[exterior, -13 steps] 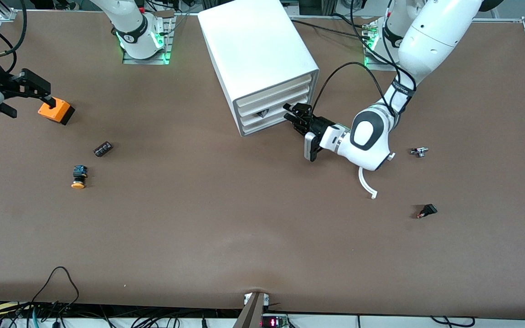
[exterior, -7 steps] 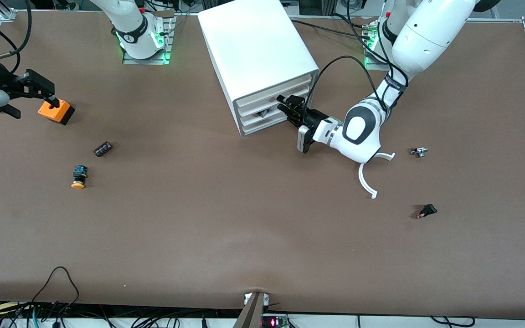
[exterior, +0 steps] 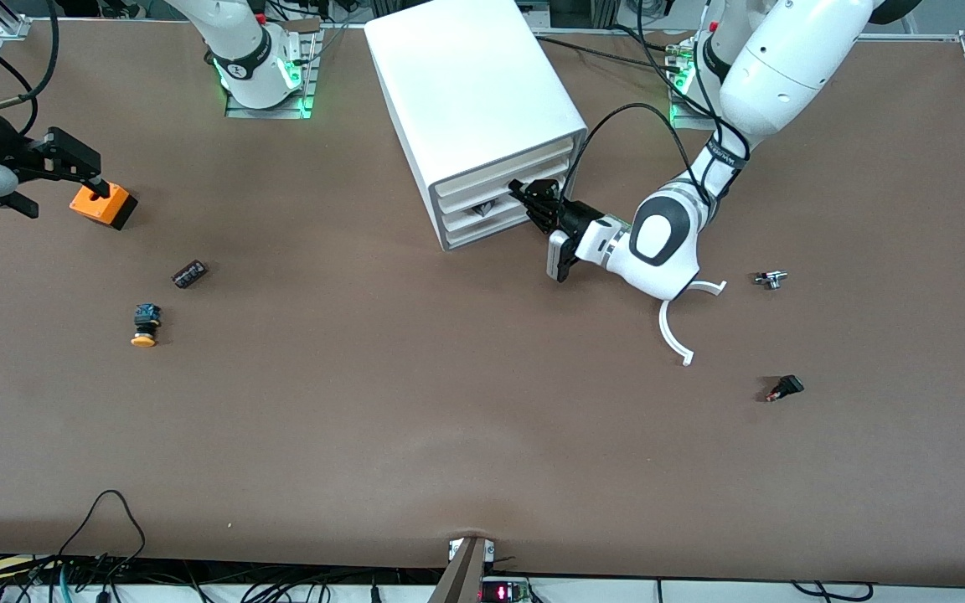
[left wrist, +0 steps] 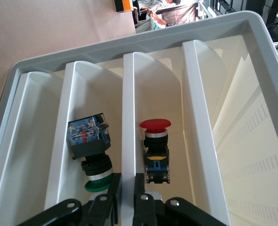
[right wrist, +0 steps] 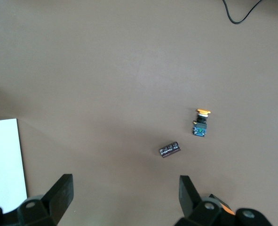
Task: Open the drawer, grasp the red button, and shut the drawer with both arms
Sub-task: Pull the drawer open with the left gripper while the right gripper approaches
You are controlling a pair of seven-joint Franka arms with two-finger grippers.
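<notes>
White drawer front [exterior: 491,205] pinched by the left gripper [exterior: 533,201]; red-capped button [left wrist: 156,149] lies inside, just past the fingertips.

From the front camera, the left gripper is at the cabinet [exterior: 470,109] face, while the right gripper [exterior: 72,167] hangs over the orange box [exterior: 104,203], waiting. In the left wrist view, the fingers [left wrist: 143,205] are together on a white divider [left wrist: 129,141], the button beside them in its compartment. In the right wrist view, the right gripper's fingers [right wrist: 59,193] stand wide apart above the table [right wrist: 106,70].

We see white dividers [left wrist: 128,117] flanking the button [left wrist: 156,148] in its narrow drawer [left wrist: 30,70] lane, the left gripper [left wrist: 124,197] clamped on one; open tabletop [exterior: 415,402] lies beyond the drawer rim.
</notes>
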